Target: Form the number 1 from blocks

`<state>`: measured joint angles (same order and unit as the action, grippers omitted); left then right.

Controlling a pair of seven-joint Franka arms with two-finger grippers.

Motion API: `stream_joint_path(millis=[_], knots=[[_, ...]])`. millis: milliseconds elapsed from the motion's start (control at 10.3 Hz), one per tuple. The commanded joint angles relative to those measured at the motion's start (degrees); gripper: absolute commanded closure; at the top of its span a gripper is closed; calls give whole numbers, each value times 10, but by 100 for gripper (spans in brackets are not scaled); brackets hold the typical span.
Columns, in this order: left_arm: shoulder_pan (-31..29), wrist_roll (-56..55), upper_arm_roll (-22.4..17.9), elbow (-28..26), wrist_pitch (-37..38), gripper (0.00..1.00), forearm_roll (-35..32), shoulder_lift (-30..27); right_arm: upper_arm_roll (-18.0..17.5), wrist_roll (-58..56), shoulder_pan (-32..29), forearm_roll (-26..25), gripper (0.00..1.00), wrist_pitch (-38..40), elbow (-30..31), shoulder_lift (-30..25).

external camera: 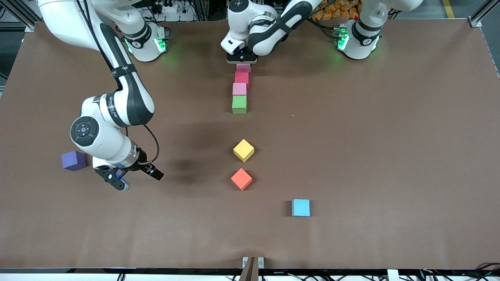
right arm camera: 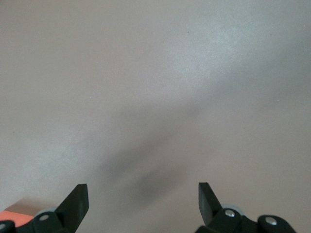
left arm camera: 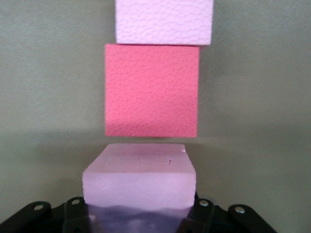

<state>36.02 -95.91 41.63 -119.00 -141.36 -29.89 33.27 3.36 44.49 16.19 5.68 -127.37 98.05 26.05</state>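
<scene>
Your column of blocks runs along the middle of the table, its long axis pointing from the robots' bases toward the front camera. Farthest from the camera is a pink block (external camera: pixel 243 67), and the left gripper (external camera: pixel 242 58) is pinched on it from above; in the left wrist view that pink block (left arm camera: pixel 139 182) sits between the jaws with a thin gap to the red block (left arm camera: pixel 151 90). Nearer the camera come the red block (external camera: pixel 241 77), a second pink block (external camera: pixel 239 89) and the green block (external camera: pixel 239 104), each touching or all but touching the next.

The relation that matters: the held pink block lies on the column's line, just apart from the red one, so I judge the placing close to done, needing only to be lowered and pushed up to the red one, then a release and a straight lift.

The yellow block (external camera: pixel 243 150) lies well apart, nearer the camera on the same line, turned diagonally. An orange block (external camera: pixel 241 179) sits nearer again, a blue block (external camera: pixel 300 207) toward the left arm's end, a purple block (external camera: pixel 74 160) at the right arm's end.

The right gripper (external camera: pixel 117 180) waits beside the purple block, jaws spread and empty. Nothing stands between it and the yellow block, and it looks about as near as the left one.
</scene>
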Motion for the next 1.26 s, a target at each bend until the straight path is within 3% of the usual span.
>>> stream_joint_path(millis=[0, 486, 583, 680, 972, 1166], knots=[[2, 5, -7, 32, -3, 100, -23, 35, -8, -7, -12, -3, 0, 9, 1, -27], [-2, 25, -17, 37, 2, 100, -24, 39, -8, -167, -71, -2, 0, 98, 10, -113], [-2, 25, -22, 37, 2, 75, -23, 39, -7, -183, -81, -4, 0, 119, 10, -135], [0, 23, -24, 37, 3, 1, -23, 39, -7, -204, -92, -6, 0, 149, 8, -155], [-6, 15, -23, 42, 63, 0, -13, -2, -5, -225, -107, -7, 0, 175, 6, -174], [-7, 17, -23, 80, 125, 0, 11, -35, -6, -220, -104, -6, 0, 174, 6, -171]])
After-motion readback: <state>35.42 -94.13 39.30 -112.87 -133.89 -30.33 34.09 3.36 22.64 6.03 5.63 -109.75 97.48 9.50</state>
